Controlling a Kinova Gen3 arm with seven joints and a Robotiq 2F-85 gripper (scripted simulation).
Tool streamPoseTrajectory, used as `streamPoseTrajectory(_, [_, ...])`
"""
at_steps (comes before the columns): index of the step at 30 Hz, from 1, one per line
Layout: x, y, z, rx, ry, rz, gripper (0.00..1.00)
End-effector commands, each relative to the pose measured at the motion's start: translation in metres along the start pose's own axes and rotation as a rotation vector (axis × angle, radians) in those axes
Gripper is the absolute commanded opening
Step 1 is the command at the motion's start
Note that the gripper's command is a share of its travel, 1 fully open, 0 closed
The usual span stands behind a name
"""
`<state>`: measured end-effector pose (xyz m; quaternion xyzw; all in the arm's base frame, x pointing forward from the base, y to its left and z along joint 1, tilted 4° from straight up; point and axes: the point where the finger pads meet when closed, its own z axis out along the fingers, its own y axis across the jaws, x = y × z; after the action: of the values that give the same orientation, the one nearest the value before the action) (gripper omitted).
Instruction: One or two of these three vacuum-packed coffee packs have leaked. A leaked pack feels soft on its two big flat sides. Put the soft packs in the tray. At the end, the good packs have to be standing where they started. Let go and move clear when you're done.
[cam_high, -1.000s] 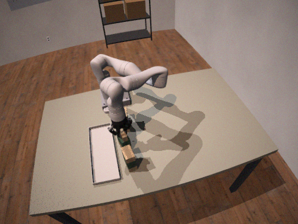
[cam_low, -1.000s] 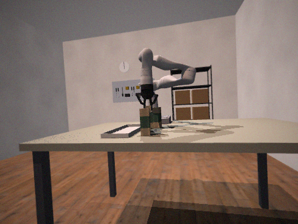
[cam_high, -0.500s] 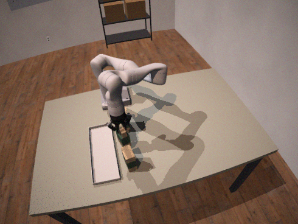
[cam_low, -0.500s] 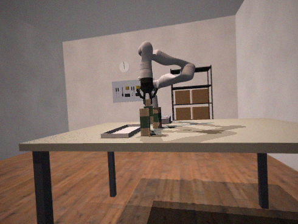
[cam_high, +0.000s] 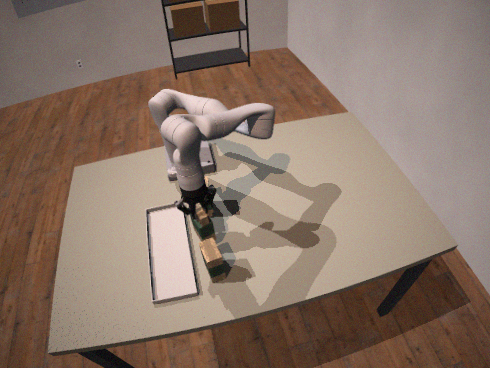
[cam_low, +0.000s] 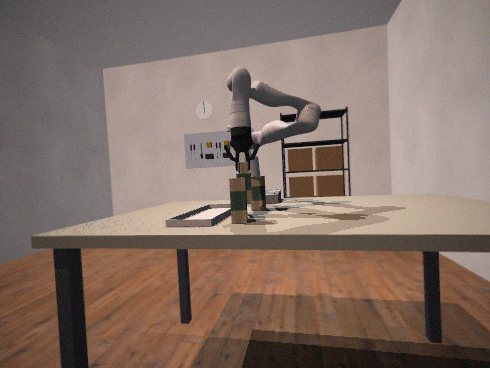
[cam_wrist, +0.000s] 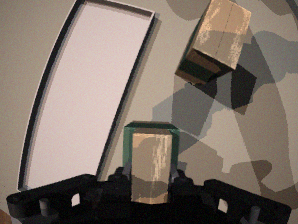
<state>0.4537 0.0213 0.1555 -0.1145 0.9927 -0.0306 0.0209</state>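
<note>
Three tan coffee packs with green bands are to the right of the white tray (cam_high: 172, 250) (cam_low: 200, 216) (cam_wrist: 80, 90). My gripper (cam_high: 200, 210) (cam_low: 243, 161) (cam_wrist: 149, 173) comes straight down and is shut on the top of the middle pack (cam_high: 203, 218) (cam_low: 244, 171) (cam_wrist: 152, 152). It grips the pack's two big flat sides, and the pack's top sits higher than the other packs. The front pack (cam_high: 212, 256) (cam_low: 238, 200) stands upright near the tray's front end. The rear pack (cam_low: 258, 192) stands behind the held one and is mostly hidden by the gripper in the top view. In the wrist view one other pack (cam_wrist: 216, 36) stands to the right of the tray.
The robot base (cam_high: 207, 160) is bolted to the table just behind the packs. The tray lies lengthwise close to the left of the pack row. A shelf with boxes (cam_high: 207, 30) (cam_low: 315, 170) stands on the floor behind the table.
</note>
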Motion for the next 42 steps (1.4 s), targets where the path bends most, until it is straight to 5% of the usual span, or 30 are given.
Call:
streamPoseTrajectory(1, [0.000,-0.001,-0.001,0.000,-0.002,0.000,0.24])
streamPoseTrajectory(12, [0.007,-0.023,-0.001,0.000,-0.002,0.000,0.24])
streamPoseTrajectory(24, [0.034,-0.112,-0.001,0.000,-0.002,0.000,0.24])
streamPoseTrajectory(42, [0.041,-0.134,-0.001,0.000,-0.002,0.000,0.24])
